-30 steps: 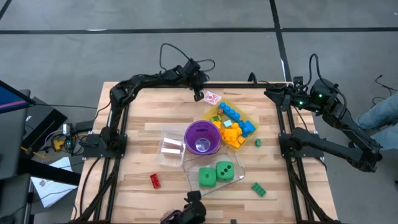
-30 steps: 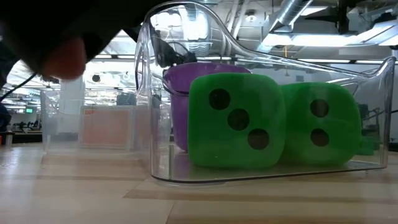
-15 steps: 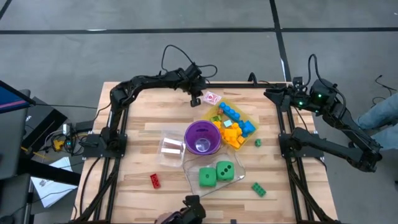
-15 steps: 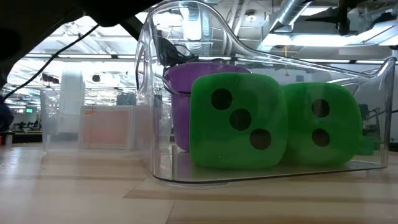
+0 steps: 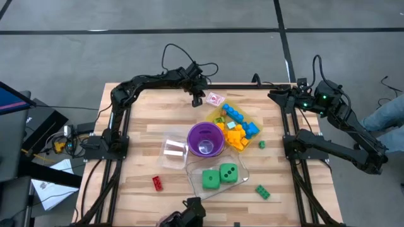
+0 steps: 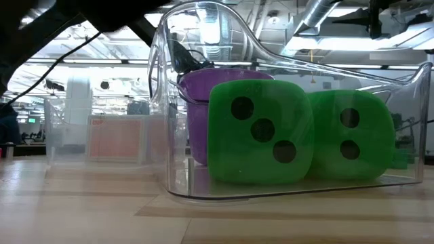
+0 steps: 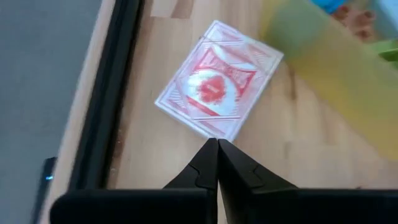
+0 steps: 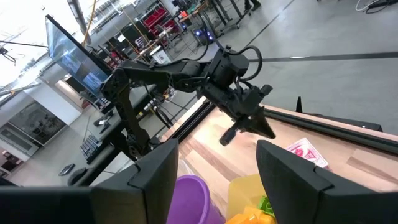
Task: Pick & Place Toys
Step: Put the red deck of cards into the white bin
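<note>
At the far edge of the wooden tabletop [image 5: 139,135], the left gripper [image 5: 196,99] hangs with its fingers pressed together, holding nothing, just beside a red-and-white playing card [image 7: 217,87] that lies flat on the wood. The right gripper [image 8: 211,165] is raised off the right side of the tabletop, its fingers spread with nothing between them.

Most of the toys, blue, yellow and orange bricks [image 5: 238,128], are heaped in a yellow translucent tray [image 5: 218,112]; some single pieces in the heap can be told apart. Two green dice [image 5: 219,175] sit side by side in a clear tub [image 5: 194,180], and in the low view they stand large right of centre and hide part of what is behind them. A purple cup [image 5: 205,139] stands between tray and tub, its lower half hidden behind the dice in the low view. A smaller clear tub [image 5: 173,150] sits just left of the cup. A red brick [image 5: 157,183] lies alone near the front left, two green bricks [image 5: 262,191] near the right side.

A dark object at the front edge is cut off. Around the tabletop is grey floor; the low view shows ceiling ducts and lights.
</note>
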`<state>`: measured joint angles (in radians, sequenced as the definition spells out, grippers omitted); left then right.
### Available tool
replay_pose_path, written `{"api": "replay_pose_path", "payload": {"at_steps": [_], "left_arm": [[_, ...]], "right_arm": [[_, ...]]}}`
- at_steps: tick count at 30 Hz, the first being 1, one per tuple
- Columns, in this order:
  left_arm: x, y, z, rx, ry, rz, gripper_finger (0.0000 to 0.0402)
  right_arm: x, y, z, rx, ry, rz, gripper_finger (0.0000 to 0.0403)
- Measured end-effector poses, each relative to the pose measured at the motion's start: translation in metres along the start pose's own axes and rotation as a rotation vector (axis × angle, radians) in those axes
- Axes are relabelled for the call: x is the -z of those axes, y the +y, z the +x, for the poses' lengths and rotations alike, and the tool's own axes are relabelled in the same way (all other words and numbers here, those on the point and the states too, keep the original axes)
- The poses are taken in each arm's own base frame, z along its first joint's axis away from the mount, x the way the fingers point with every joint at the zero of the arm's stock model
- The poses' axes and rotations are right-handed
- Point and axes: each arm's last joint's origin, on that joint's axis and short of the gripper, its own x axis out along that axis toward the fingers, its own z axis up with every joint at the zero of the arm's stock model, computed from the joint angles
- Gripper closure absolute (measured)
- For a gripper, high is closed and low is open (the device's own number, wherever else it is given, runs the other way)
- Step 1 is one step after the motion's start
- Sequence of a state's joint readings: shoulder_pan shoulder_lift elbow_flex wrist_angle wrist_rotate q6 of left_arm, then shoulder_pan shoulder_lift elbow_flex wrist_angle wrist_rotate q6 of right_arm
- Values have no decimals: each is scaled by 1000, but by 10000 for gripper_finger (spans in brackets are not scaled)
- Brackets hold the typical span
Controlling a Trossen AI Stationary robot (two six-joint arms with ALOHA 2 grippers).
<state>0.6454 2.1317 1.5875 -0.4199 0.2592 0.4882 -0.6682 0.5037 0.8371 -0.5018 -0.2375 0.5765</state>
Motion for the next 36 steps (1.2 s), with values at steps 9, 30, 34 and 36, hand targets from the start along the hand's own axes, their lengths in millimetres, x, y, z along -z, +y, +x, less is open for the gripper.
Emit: {"api": "replay_pose_path", "payload": {"at_steps": [9,30,34,36], "left_arm": [[-23,-16,-90,76,-71,-68,401],[50,-95,-246,-179,-393,-371,400],[65,-105,-252,-189,-427,-417,400],[72,-109,-254,-197,-439,-424,399]], "right_arm": [[-2,-6,19,77,14,12,195],[-53,-29,245,80,416,-24,265],[-52,-42,286,160,595,-37,226],[-48,-50,304,204,683,-42,195]]}}
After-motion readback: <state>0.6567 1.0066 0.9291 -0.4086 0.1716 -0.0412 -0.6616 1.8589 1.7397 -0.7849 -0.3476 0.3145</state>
